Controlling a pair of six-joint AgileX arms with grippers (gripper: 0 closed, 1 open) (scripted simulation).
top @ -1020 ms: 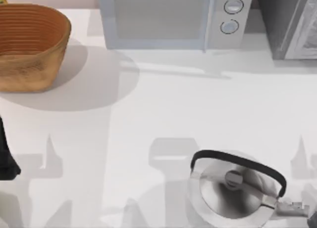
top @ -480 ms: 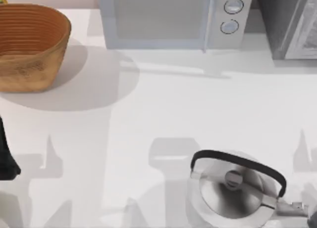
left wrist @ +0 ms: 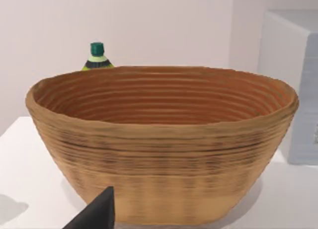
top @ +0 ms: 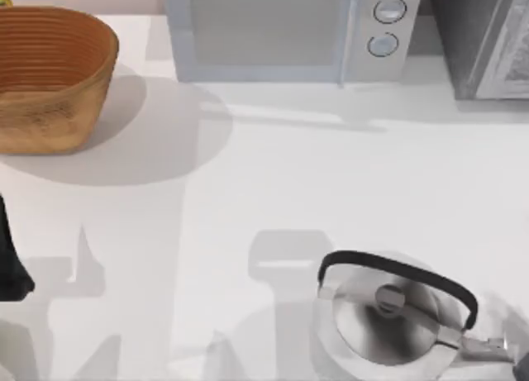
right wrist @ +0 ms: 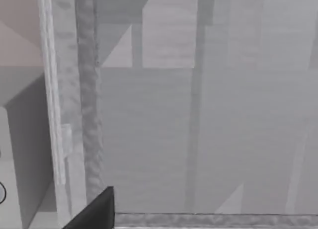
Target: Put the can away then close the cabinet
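Note:
The can is out of view. The grey cabinet (top: 479, 42) stands at the table's back right corner. The right wrist view looks close at the cabinet (right wrist: 208, 139), with a pale upright edge (right wrist: 54, 100) beside a grey panel. A dark fingertip (right wrist: 99, 209) of my right gripper juts into that view. A bit of my right arm (top: 522, 366) shows at the front right corner. My left arm (top: 8, 265) rests at the table's left edge, and its fingertip (left wrist: 99, 214) points at the basket.
A woven brown basket (top: 50, 75) sits at the back left, with a green-capped bottle (left wrist: 97, 55) behind it. A white microwave (top: 289, 34) stands at the back middle. A steel kettle (top: 388, 319) with a black handle stands at the front right.
The pointed shadow near the table's right edge has slid off to the right. The basket, microwave and left arm have not moved.

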